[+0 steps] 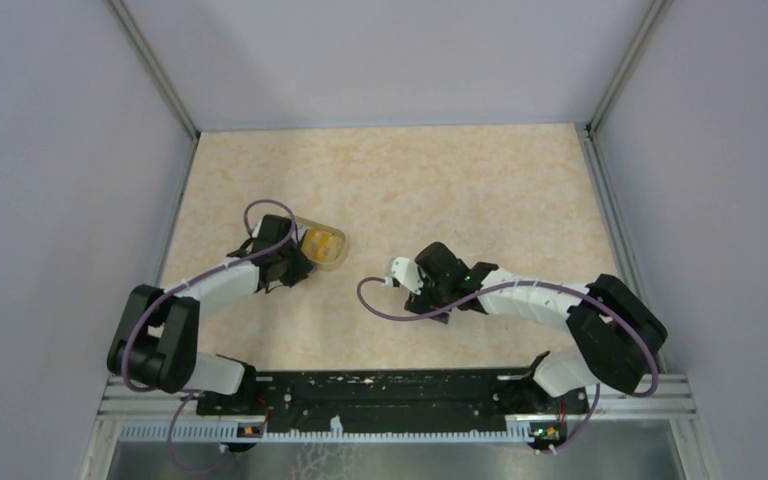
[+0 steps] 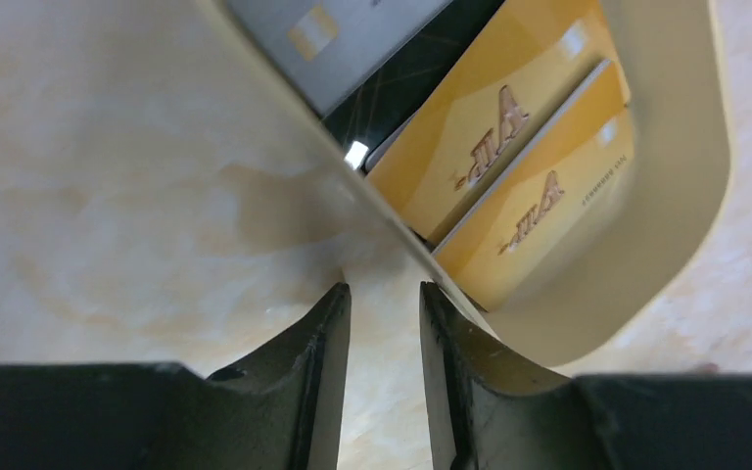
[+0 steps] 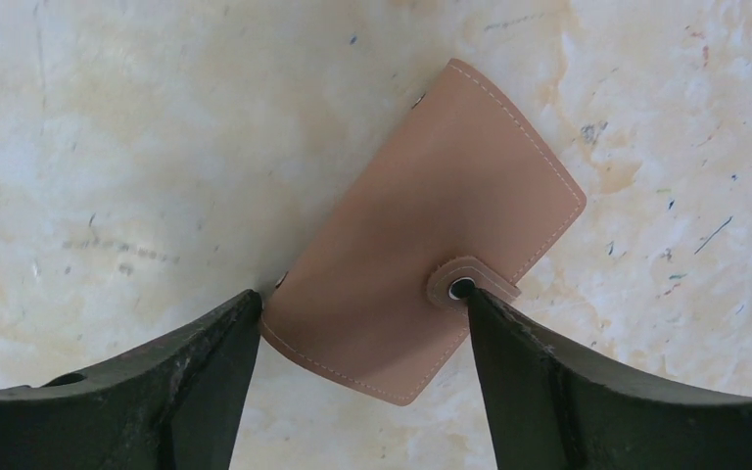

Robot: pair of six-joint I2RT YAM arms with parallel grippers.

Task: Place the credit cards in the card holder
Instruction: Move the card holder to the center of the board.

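Note:
The card holder [image 3: 431, 235] lies closed on the table, tan-brown leather with its snap tab fastened. My right gripper [image 3: 360, 296] is open wide just above it, one fingertip at its left corner and one at the snap. In the top view the right gripper [image 1: 420, 284] hides it. The credit cards, two orange-yellow [image 2: 509, 147] and one white [image 2: 352, 29], lie inside a shallow yellowish open tray. My left gripper [image 2: 384, 294] is empty, its jaws a narrow gap apart, with the right fingertip [image 2: 436, 313] at the tray's rim. In the top view the left gripper [image 1: 295, 257] meets the tray [image 1: 325, 248].
The table [image 1: 440, 180] is a beige marbled surface enclosed by grey walls on the left, back and right. A black rail [image 1: 390, 390] with the arm bases runs along the near edge. Purple cables loop beside both arms.

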